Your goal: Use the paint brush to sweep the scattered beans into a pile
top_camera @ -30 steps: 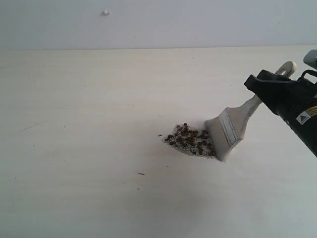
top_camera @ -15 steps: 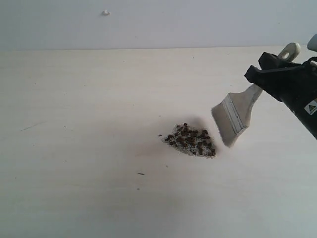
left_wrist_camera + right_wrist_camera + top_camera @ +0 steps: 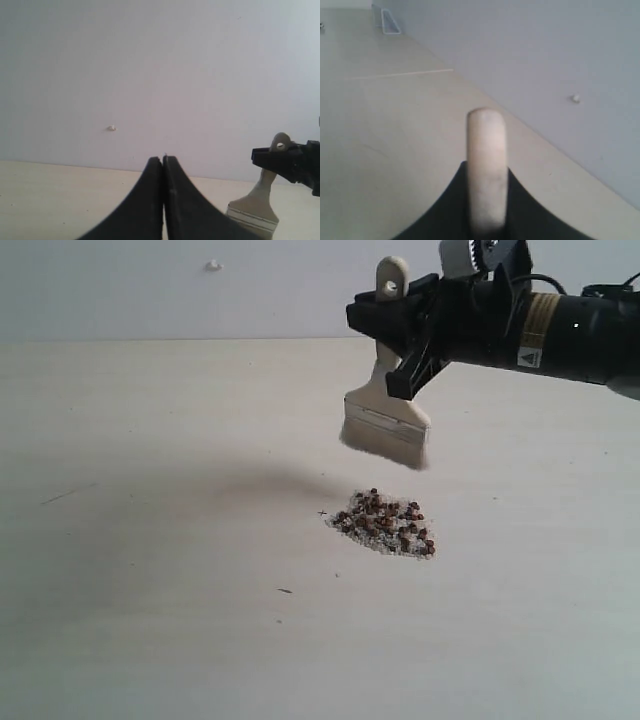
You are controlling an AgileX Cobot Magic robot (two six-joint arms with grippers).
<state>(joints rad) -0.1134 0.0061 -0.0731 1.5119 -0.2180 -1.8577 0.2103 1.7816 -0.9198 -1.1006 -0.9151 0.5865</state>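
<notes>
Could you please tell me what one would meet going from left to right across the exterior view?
Faint scratch → small white bump → dark speck → pile → right arm. The paint brush hangs directly above the pile, so it has no clear place.

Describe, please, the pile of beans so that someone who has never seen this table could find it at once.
Start with the wide pale table in front of the grey wall. Near its middle, beneath the paint brush held aloft by the right gripper, lies the pile. It alone is a dark reddish-brown speckled mound flecked with white.
</notes>
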